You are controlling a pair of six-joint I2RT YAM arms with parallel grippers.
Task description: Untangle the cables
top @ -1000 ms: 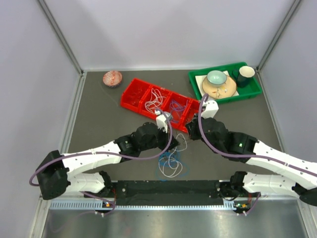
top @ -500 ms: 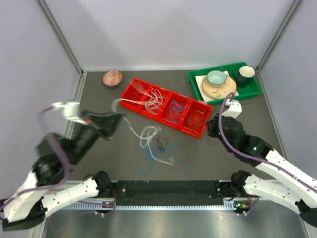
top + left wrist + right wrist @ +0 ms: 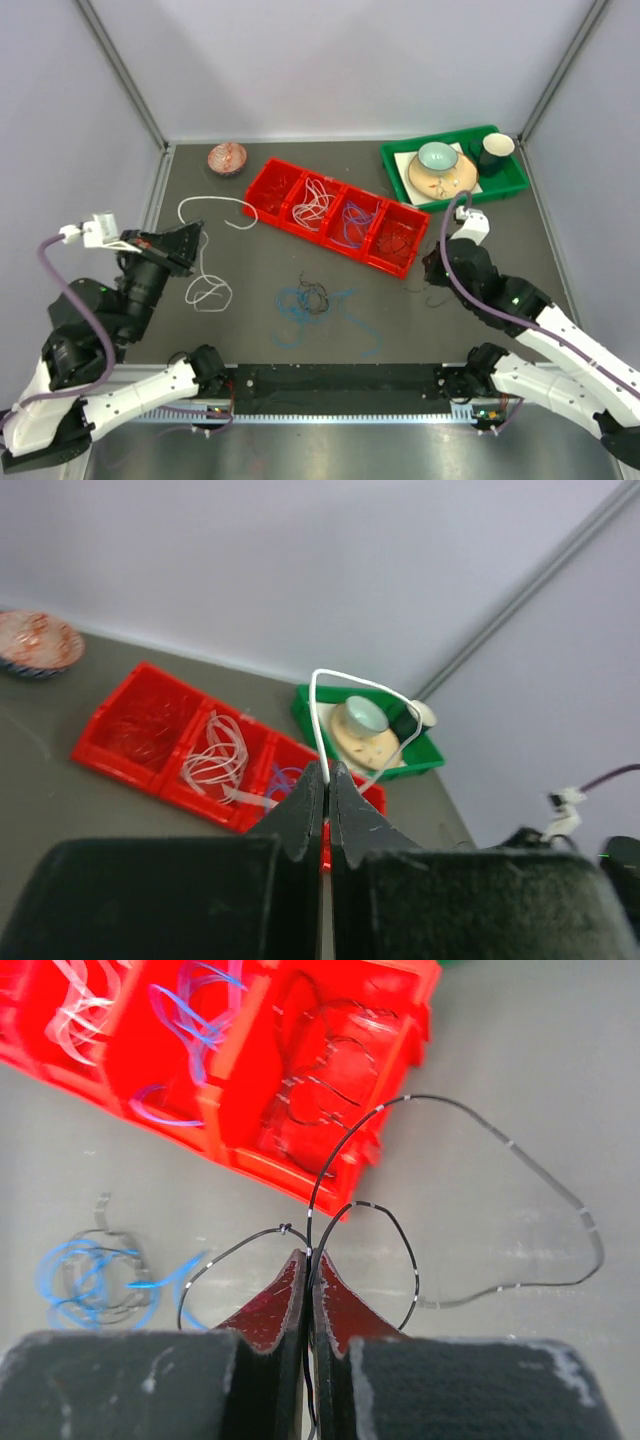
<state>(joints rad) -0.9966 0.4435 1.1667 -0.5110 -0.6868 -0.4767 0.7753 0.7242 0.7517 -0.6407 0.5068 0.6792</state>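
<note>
My left gripper (image 3: 197, 236) is shut on a white cable (image 3: 208, 292) and holds it raised at the table's left; the cable loops above the fingertips in the left wrist view (image 3: 345, 676). My right gripper (image 3: 430, 274) is shut on a thin black cable (image 3: 500, 1140) just in front of the red tray's right end. A small tangle of blue and black cables (image 3: 310, 298) lies mid-table and also shows in the right wrist view (image 3: 95, 1280). The red tray (image 3: 268, 190) has compartments holding white, blue and dark cables.
A green tray (image 3: 505, 185) with a bowl, plate and dark cup stands at the back right. A small patterned bowl (image 3: 227, 158) sits at the back left. Grey walls and metal rails close in the table's sides.
My left arm has swung back to the far left, drawing the white cable out of the middle pile. My right gripper has shifted right and held there with the black cable.
</note>
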